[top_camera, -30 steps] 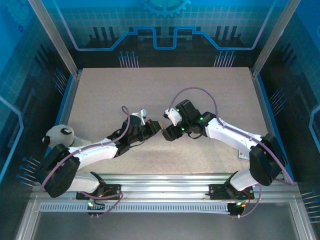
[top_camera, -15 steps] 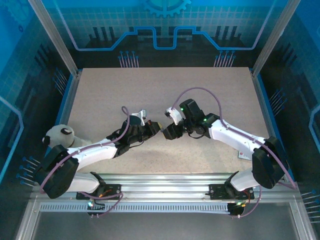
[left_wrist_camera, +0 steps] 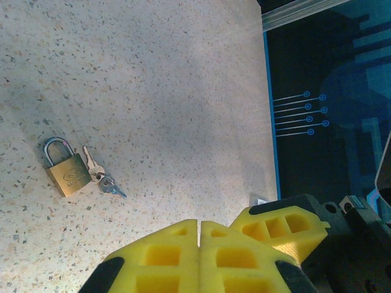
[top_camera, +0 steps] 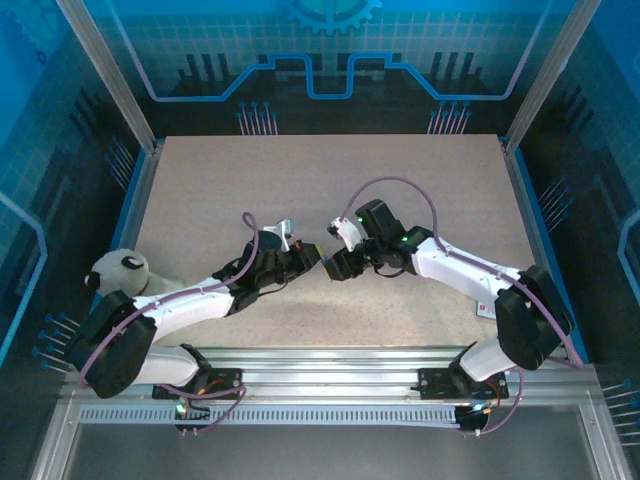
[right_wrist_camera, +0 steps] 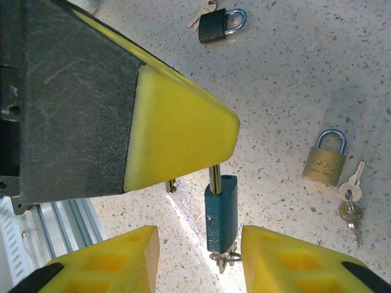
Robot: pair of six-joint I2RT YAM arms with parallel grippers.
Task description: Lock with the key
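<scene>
The teal padlock hangs by its shackle, which is pinched in the pressed-together jaws of the left gripper. It is placed between the spread jaws of the right gripper, with a gap on each side. Its key sticks out below, level with those fingertips. If the jaws are closed too high, the body is likely to be clamped instead of the key. With only a thin shackle held, the padlock may swivel when the key is turned. 2 other padlocks, a brass padlock and a black padlock, lie beyond the jaws.
</scene>
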